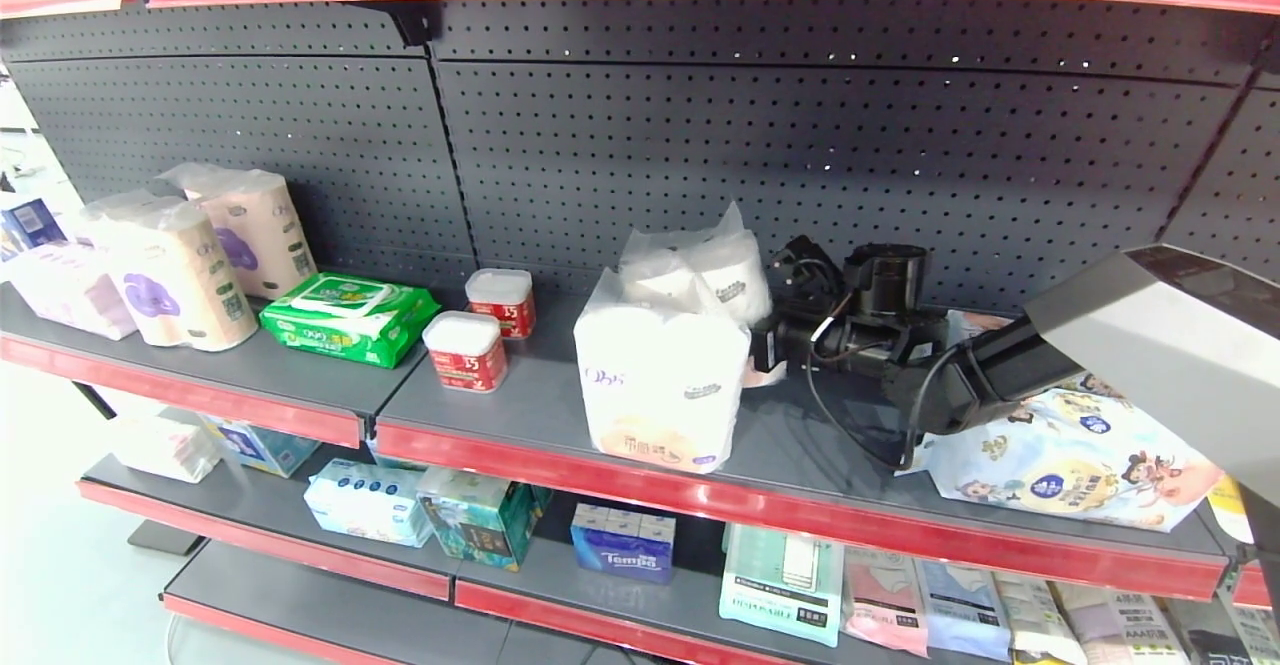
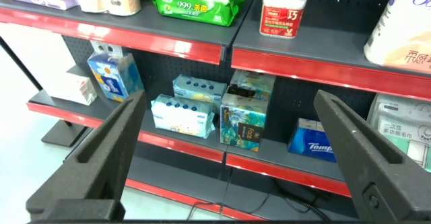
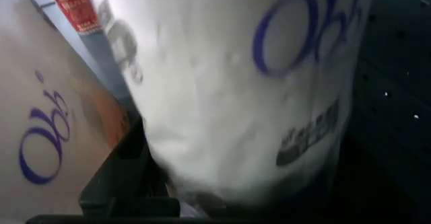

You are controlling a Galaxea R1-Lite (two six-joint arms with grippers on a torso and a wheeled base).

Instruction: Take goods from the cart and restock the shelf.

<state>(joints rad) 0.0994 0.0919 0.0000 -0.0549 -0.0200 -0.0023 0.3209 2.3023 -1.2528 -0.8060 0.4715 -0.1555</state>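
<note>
Shelf (image 1: 800, 440): you see its grey deck with a red front lip running across the middle of the head view, with a black pegboard behind it.
Rear pack (image 1: 705, 270): this white roll pack is up against the right gripper at centre frame, against the pegboard and just behind the front pack. In the right wrist view its wrap is pressed close to the lens.
Front pack (image 1: 660, 385): you find this taller white pack at the shelf's front edge, centre frame, upright.
Right gripper (image 1: 770, 345): it comes in from the right of the frame and sits low over the shelf, right up against the rear pack. You cannot tell whether it is open or clamped on the wrap.
Left gripper (image 2: 229, 109): in the left wrist view its jaws stand wide apart with nothing between them, facing the lower shelves.
Printed bag (image 1: 1070, 455): it lies on the shelf at the right of the frame, partly under the right arm.
Jars (image 1: 466, 349): you see two red jars with white lids, left of the front pack, one behind the other.
Wipes (image 1: 348, 317): this green pack lies flat, left of the jars.
Roll packs (image 1: 175, 270): they stand at the far left of the shelf.
</note>
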